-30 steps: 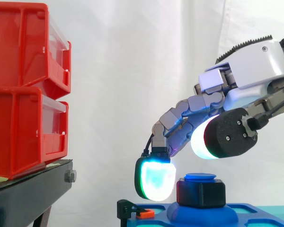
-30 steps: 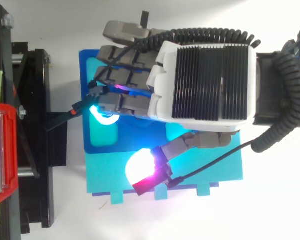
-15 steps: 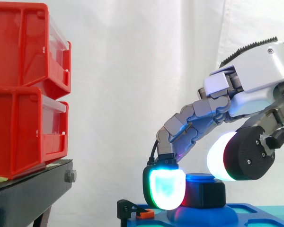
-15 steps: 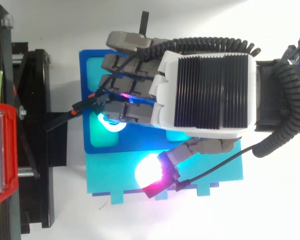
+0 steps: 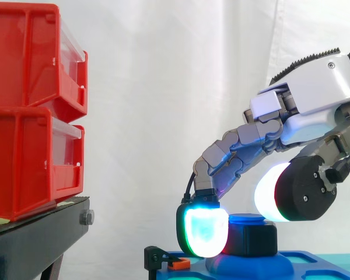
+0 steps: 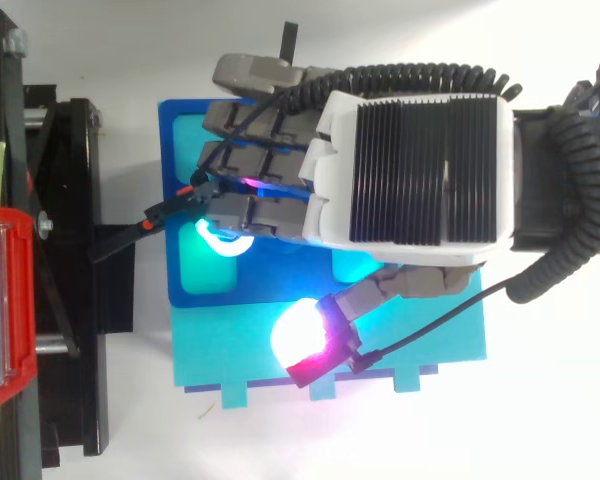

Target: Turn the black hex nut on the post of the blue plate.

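The black hex nut [image 5: 255,239] sits on a blue post [image 5: 247,220] rising from the blue plate [image 5: 306,258], low in the side view. My hand [image 5: 315,99] reaches in from the right and arches over the nut. Its fingers curl down, and a cyan-green glowing fingertip [image 5: 203,232] presses against the nut's left side. The white-glowing thumb pad [image 5: 268,193] hangs above the nut's right, apart from it. From above, my hand [image 6: 420,170] covers the nut and much of the blue plate [image 6: 175,130].
Two stacked red bins [image 5: 29,111] stand on a black stand [image 5: 35,239] at the left. A small black and orange clip [image 5: 166,260] sits at the plate's left edge. A lighter turquoise plate [image 6: 215,355] adjoins the blue one.
Over the last second my hand came down and shifted right, bringing the glowing fingertip from above-left of the nut against its left side. In the last half second it has barely moved.
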### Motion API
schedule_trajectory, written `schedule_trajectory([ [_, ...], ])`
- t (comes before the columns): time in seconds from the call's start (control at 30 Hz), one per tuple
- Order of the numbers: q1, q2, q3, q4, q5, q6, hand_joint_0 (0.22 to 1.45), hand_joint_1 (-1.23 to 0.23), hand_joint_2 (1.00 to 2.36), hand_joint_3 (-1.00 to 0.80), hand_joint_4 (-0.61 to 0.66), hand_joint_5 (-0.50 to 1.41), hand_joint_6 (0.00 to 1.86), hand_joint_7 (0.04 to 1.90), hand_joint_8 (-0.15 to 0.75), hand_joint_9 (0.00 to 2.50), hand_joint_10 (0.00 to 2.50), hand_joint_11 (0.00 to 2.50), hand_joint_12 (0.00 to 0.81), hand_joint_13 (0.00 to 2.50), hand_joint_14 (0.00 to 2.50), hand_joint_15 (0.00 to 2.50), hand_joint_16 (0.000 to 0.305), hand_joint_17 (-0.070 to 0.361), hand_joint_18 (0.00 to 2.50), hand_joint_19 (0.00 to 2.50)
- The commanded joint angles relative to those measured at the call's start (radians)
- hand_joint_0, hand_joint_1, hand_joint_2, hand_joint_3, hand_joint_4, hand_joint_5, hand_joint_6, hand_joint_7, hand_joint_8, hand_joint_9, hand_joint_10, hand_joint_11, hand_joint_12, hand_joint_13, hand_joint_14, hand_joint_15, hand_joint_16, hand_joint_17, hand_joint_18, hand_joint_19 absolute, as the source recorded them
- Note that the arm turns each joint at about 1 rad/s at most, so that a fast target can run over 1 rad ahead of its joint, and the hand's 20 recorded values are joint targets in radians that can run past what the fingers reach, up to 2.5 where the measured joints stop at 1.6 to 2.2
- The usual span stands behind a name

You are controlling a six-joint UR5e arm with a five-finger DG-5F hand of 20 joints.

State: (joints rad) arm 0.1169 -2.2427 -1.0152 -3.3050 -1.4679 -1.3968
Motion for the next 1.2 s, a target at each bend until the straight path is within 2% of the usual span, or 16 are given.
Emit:
schedule_trajectory([
  [0.0, -0.005, 0.000, 0.000, -0.002, -0.009, -0.001, 0.47, -0.42, 1.00, -0.50, 0.16, -0.21, 0.50, 0.93, 0.242, 0.46, 0.00, 0.00, 0.350, 0.35, 0.00, 0.00, 0.049, 0.111, 0.12, 0.00],
  [0.43, -0.017, 0.000, -0.017, 0.032, -0.026, -0.011, 0.47, -0.42, 1.00, -0.50, 0.16, -0.21, 0.50, 0.92, 0.241, 0.46, 0.00, 0.00, 0.352, 0.35, 0.00, 0.01, 0.049, 0.111, 0.12, 0.00],
  [0.87, -0.026, 0.000, -0.017, 0.033, -0.032, -0.016, 0.47, -0.42, 1.00, -0.50, 0.16, -0.21, 0.50, 0.92, 0.241, 0.46, 0.00, 0.01, 0.351, 0.35, 0.00, 0.01, 0.050, 0.111, 0.12, 0.00],
  [1.03, -0.028, 0.000, -0.017, 0.035, -0.032, -0.016, 0.47, -0.46, 1.00, -0.50, 0.16, -0.21, 0.50, 0.92, 0.243, 0.46, 0.00, 0.00, 0.352, 0.36, 0.00, 0.01, 0.050, 0.112, 0.12, 0.00],
  [1.17, -0.029, 0.000, -0.017, 0.035, -0.032, -0.021, 0.46, -0.56, 1.00, -0.50, 0.16, -0.21, 0.50, 0.91, 0.243, 0.46, 0.00, 0.00, 0.354, 0.35, 0.00, 0.00, 0.050, 0.112, 0.12, 0.00],
])
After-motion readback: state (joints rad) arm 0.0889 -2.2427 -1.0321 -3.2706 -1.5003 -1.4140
